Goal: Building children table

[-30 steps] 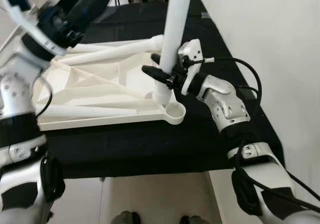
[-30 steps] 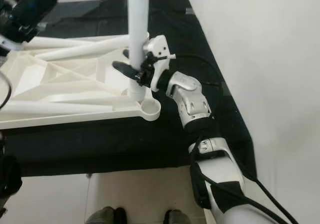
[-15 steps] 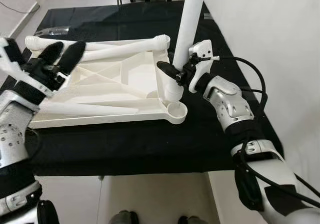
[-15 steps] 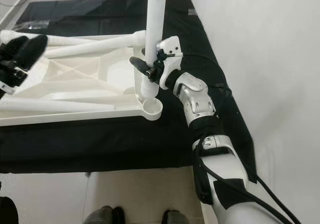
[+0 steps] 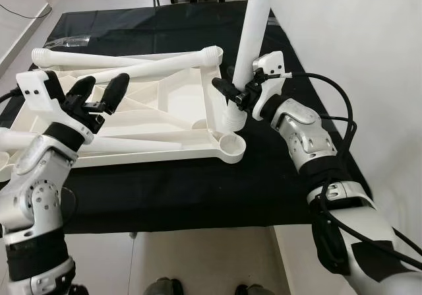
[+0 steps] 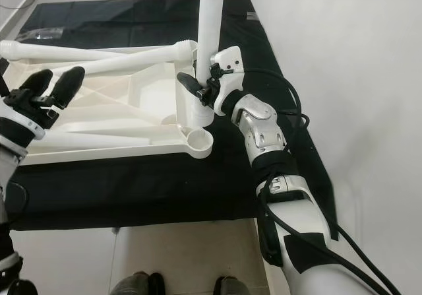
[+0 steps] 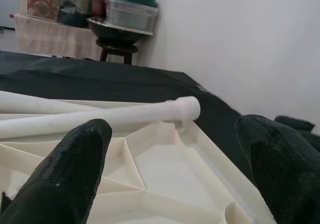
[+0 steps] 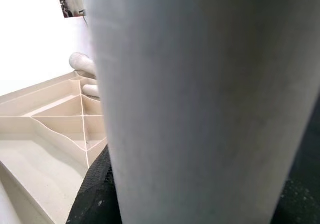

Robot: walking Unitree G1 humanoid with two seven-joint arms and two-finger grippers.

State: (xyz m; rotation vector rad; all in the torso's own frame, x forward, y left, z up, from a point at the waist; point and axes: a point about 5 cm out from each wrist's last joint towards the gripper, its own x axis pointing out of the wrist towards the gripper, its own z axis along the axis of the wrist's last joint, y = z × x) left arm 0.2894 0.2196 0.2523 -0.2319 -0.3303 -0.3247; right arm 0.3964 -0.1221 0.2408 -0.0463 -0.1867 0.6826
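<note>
An upturned white plastic tabletop (image 5: 151, 120), ribbed side up, lies on a black cloth (image 5: 178, 183) that covers the work surface, next to a white wall (image 5: 356, 37).

The right gripper (image 5: 239, 92) is clamped on a white table leg (image 5: 254, 31), its black fingers closed around the lower part of the tube. The leg stands nearly upright, its lower end at the near right corner of the tabletop, just above and behind the round corner socket (image 5: 231, 146). Whether the end is seated in a socket cannot be told. In the right wrist view the leg (image 8: 200, 98) fills the close foreground, with one black finger (image 8: 97, 194) pressed against it.

The left gripper (image 5: 99, 97) hovers over the left part of the tabletop with its two fingers spread apart and nothing between them. In the left wrist view the fingers (image 7: 75, 169) frame the ribbed underside.

Two further legs (image 5: 132, 64) lie across the far edge of the tabletop, and another loose leg (image 5: 119, 146) lies along the near edge. A stool carrying lidded containers (image 7: 125, 18) stands beyond the cloth.
</note>
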